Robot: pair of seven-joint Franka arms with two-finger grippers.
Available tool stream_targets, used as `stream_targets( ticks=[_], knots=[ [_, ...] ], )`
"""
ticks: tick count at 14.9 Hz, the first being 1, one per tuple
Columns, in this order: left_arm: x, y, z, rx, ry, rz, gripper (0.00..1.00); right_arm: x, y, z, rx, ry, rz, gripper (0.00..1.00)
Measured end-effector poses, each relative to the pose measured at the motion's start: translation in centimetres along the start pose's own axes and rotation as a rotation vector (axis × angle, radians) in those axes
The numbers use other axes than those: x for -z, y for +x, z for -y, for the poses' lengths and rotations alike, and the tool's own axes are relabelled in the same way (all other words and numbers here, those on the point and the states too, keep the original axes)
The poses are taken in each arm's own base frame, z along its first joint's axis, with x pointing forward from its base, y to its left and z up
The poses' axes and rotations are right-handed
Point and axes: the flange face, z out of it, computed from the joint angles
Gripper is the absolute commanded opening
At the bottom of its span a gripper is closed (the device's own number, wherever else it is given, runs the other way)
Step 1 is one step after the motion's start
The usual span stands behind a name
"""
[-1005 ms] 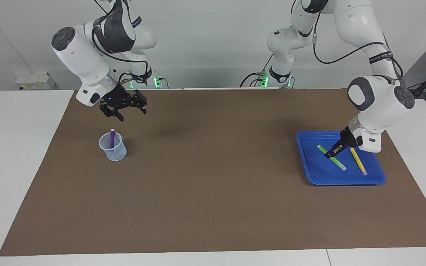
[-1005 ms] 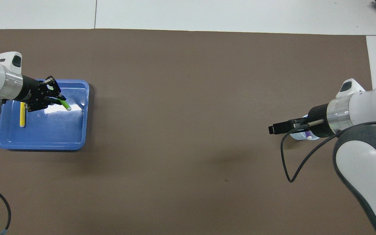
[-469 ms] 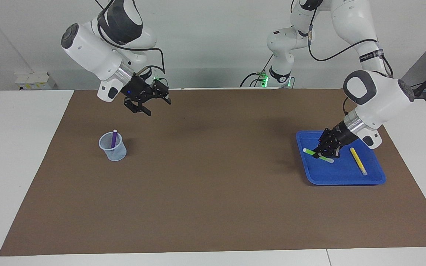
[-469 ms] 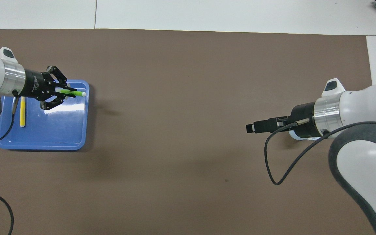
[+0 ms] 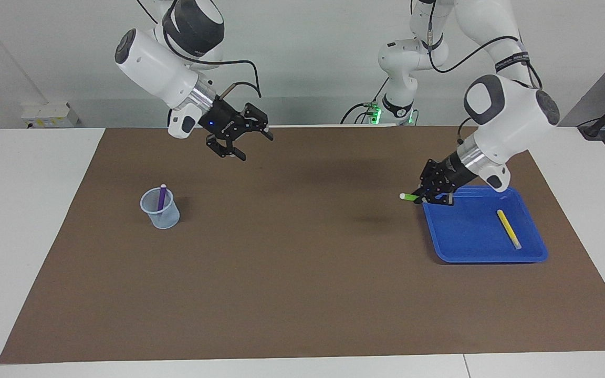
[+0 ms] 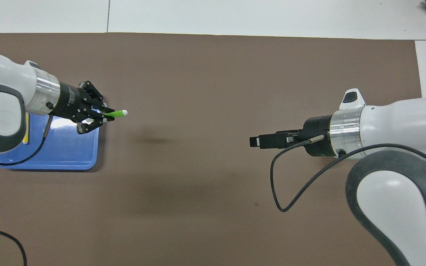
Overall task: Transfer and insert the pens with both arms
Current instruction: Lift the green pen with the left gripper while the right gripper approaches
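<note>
Brown rectangular table mat [image 5: 302, 294] covers white table.
Left gripper [image 5: 422, 195], raised over edge of shallow blue plastic tray [image 5: 470, 247], clamped on slim green pen [image 5: 408, 197]; whitish cap end juts out past tray over mat.
Right gripper [image 5: 247, 140] up in air over mat, fingers spread wide, empty.
Small clear plastic cup [image 5: 161, 210] toward right arm's end; slim purple pen [image 5: 161, 196] stands leaning inside.
Slim yellow pen [image 5: 508, 229] lies flat in tray.
</note>
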Motion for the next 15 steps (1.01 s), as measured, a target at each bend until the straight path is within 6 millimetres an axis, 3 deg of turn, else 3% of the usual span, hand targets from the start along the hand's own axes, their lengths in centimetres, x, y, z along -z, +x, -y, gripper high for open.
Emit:
stream_targets(
  ticks=[5,8,10,15],
  knots=[
    [-3.2,-13.1,4.7,0.01,0.025,0.034,0.0,-2.0,-0.5,3.5,-0.025,0.049,-0.031,1.0],
    [-4.4,-18.7,7.1,0.0,-0.013,0.082,0.0,-2.4,-0.7,4.9,-0.029,0.053,-0.029,0.97],
    [-4.8,-20.3,7.9,0.001,-0.023,0.091,0.0,-2.8,-0.8,5.8,-0.025,0.054,-0.047,0.96],
    [-3.4,-20.4,9.2,0.011,-0.025,0.123,0.0,-3.6,-0.4,5.5,-0.039,0.054,-0.054,0.96]
  ],
)
